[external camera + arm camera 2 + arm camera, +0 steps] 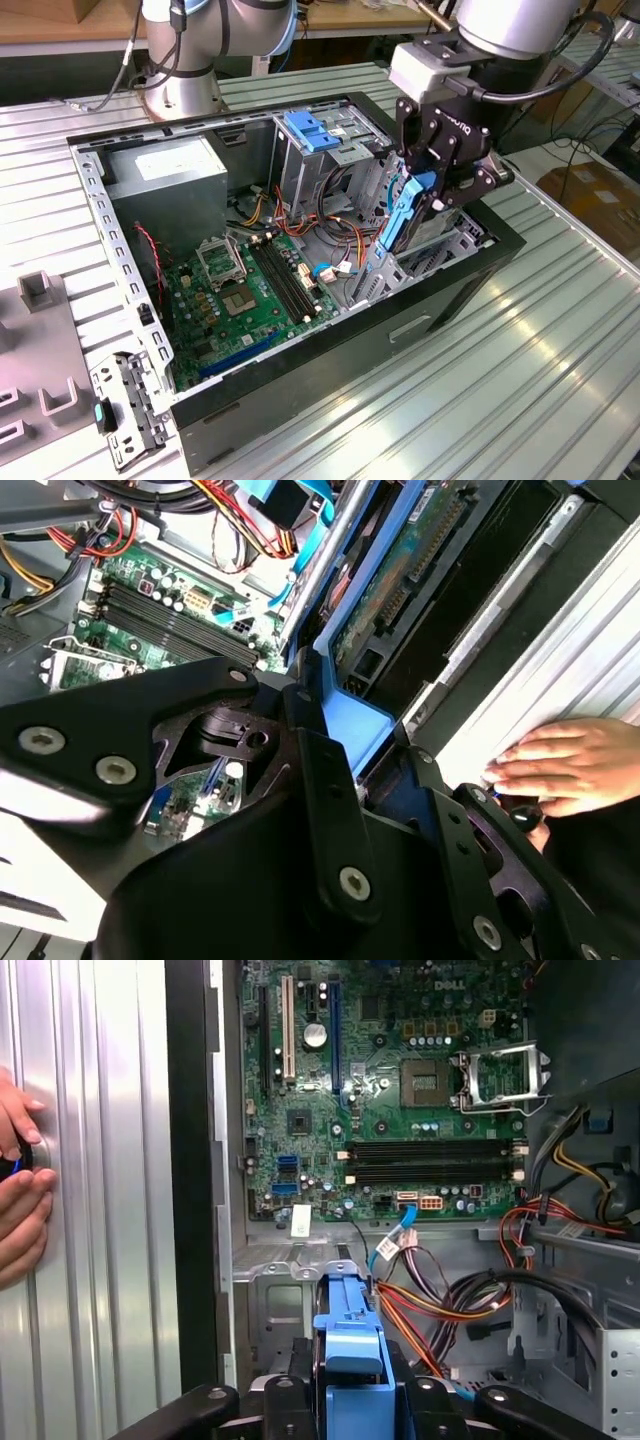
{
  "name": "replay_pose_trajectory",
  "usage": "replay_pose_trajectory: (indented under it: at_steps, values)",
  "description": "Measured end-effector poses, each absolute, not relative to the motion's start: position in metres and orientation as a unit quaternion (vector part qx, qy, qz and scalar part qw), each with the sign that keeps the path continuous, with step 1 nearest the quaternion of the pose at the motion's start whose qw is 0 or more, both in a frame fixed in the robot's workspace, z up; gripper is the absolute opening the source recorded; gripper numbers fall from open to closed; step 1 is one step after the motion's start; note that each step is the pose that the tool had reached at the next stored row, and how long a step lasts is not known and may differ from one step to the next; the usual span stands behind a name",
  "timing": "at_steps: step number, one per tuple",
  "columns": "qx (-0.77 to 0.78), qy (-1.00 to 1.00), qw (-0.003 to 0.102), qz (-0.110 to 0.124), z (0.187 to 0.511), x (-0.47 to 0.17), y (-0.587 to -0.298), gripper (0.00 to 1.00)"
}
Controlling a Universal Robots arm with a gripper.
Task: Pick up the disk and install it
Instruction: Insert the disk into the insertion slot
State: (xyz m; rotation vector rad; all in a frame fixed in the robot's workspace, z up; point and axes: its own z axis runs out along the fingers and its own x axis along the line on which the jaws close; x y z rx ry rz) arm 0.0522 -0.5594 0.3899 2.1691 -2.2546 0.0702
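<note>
My gripper is shut on the disk, a flat drive with blue plastic rails that stands on edge. It hangs at the front corner of the open computer case, on the exterior view's right, with its lower end down among the metal bay walls. In the second wrist view the disk's green circuit side and blue rail run between the black fingers. In the first wrist view the blue rail end sits between the fingers, above the bay floor.
The green motherboard lies in the case, with a grey power-supply box at the back. A metal drive cage with a blue handle stands beside the gripper. Coloured cables cross near the bay. A person's hand rests on the ribbed table.
</note>
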Motion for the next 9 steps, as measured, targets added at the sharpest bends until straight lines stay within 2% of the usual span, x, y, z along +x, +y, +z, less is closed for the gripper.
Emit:
replay_pose_trajectory:
  at_steps: [8,9]
  values:
    - [0.693,-0.72,0.006,0.023,0.3808,0.0522,-0.5604,0.38]
    - [0.693,-0.72,0.006,0.023,0.3807,0.0522,-0.5603,0.45]
